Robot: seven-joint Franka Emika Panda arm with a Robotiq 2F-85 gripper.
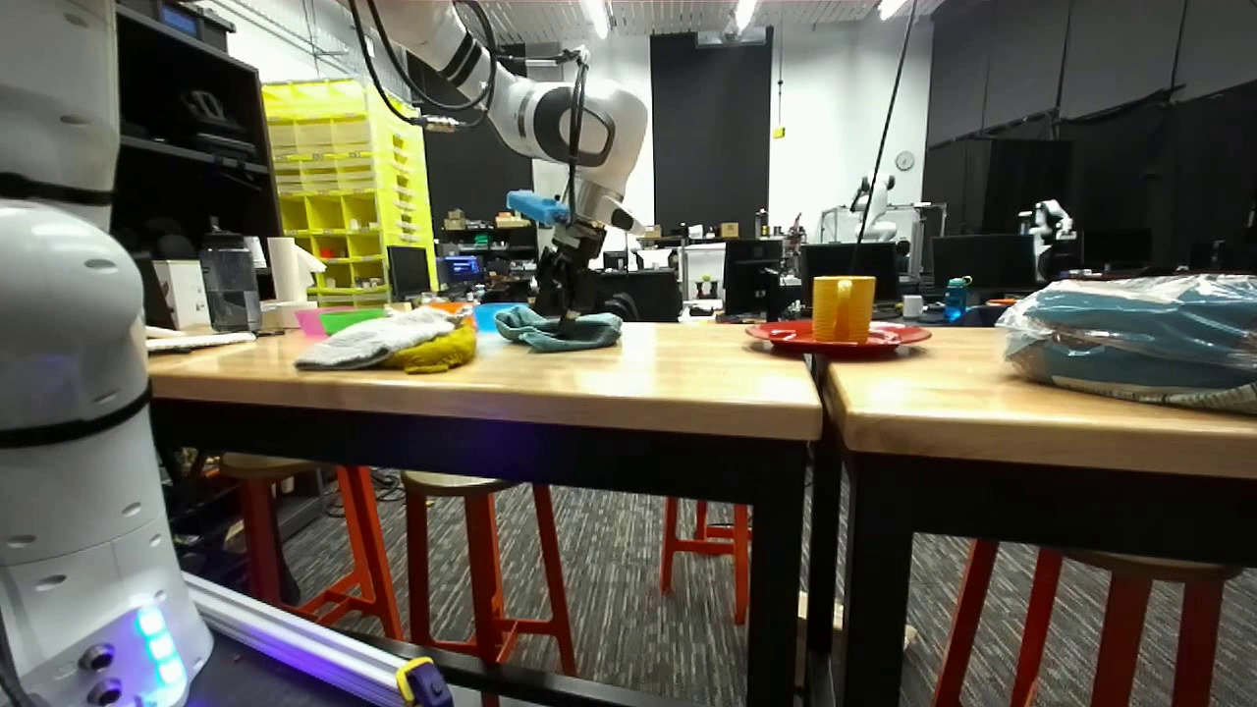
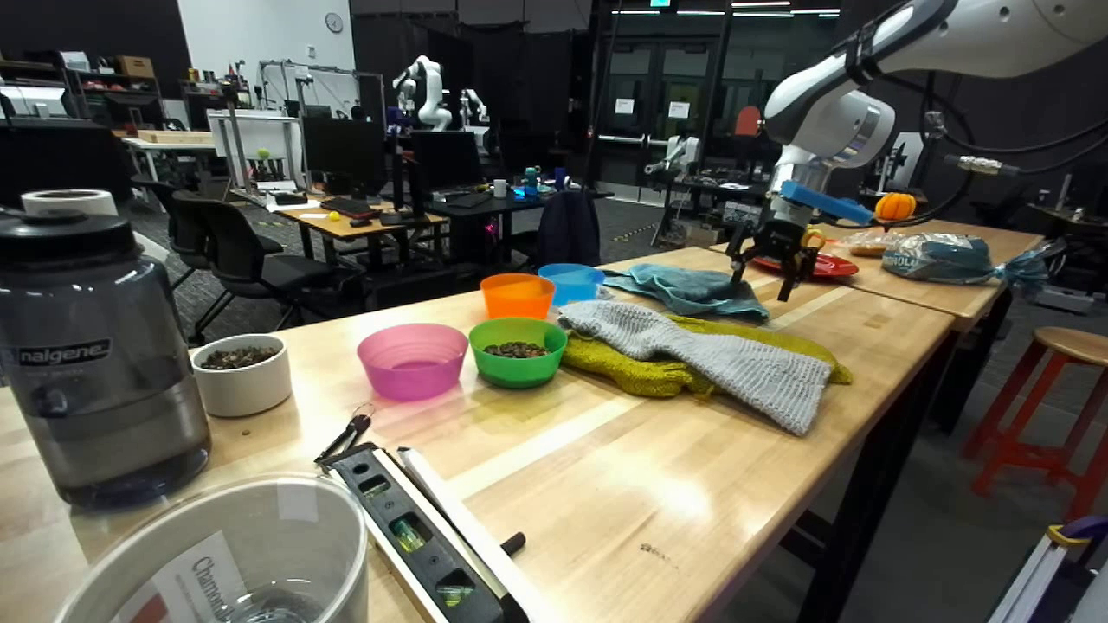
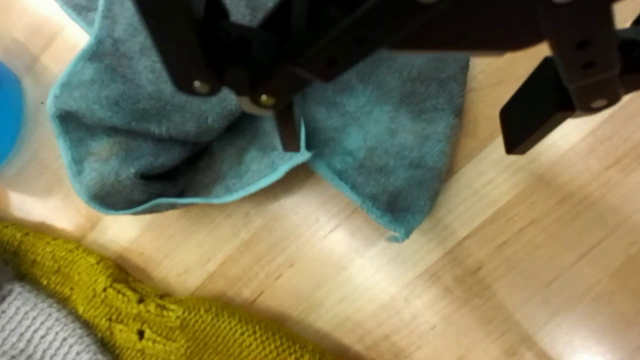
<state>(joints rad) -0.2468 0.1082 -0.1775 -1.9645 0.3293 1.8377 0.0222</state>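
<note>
The pincer is held low over the table, its fingers spread well apart. Beneath it, the blue cloth is seen: in the wrist view one finger is set over its edge, the other beyond it, with a flap framed between. Whether the blue cloth is touched cannot be told. Near the pincer, a yellow cloth is partly covered by a grey cloth. Farther out, a green bowl and a pink bowl are grouped. On the pincer's opposite side, a mug is carried by a red plate.
</note>
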